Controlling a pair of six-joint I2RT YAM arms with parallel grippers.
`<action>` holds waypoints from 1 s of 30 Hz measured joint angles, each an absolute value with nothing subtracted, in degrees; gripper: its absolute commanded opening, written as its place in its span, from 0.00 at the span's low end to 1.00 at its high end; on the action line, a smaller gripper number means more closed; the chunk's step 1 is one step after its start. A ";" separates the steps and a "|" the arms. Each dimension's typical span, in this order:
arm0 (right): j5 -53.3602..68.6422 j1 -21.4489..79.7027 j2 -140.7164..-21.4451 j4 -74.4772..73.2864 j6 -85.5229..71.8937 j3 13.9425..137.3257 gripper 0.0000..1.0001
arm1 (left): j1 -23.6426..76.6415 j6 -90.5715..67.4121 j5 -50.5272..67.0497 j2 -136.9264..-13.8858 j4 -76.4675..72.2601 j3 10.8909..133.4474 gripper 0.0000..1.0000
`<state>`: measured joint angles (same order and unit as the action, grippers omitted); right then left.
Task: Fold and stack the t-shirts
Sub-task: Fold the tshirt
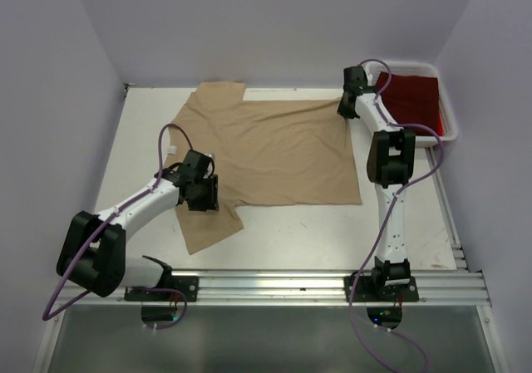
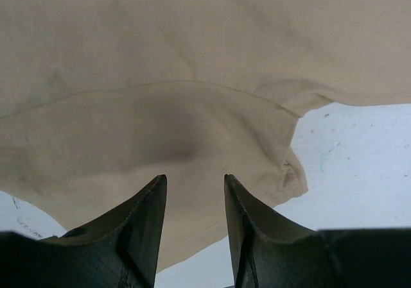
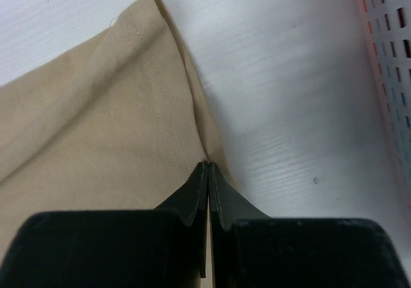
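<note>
**White table, one shirt spread out, one in the bin**

White tabletop (image 1: 291, 232) carries the tan t-shirt (image 1: 274, 153), laid flat with its sleeves to the left. A small white tag (image 1: 172, 148) sits at its neck edge, too small to read. At the far right corner, the white plastic bin (image 1: 450, 117) holds the dark red t-shirt (image 1: 411, 99), lying flat inside.

The left gripper (image 2: 194, 182) hangs over the near sleeve with its fingers apart. The right gripper (image 3: 208, 167) has its fingers pressed together at the shirt's far hem corner; whether cloth is pinched between them cannot be told.
</note>
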<state>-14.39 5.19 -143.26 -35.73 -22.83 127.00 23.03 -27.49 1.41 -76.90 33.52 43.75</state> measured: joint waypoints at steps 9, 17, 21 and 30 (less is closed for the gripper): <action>-17.82 5.19 -142.32 -35.38 -22.85 127.13 0.00 | 23.03 -27.51 1.23 -76.93 33.56 43.55 0.45; -22.41 5.17 -142.30 -36.01 -22.98 128.68 0.32 | 23.03 -27.51 1.23 -77.21 33.54 43.53 0.44; -24.18 5.17 -141.93 -35.16 -22.90 127.09 0.40 | 23.03 -27.51 1.23 -77.25 33.54 43.53 0.44; -24.16 5.17 -140.81 -33.69 -22.39 124.27 0.36 | 23.05 -27.53 1.21 -77.25 33.56 43.53 0.44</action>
<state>-24.16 5.17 -140.81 -33.69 -22.39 124.27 23.05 -27.53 1.21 -77.25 33.56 43.53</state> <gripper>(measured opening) 0.383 0.442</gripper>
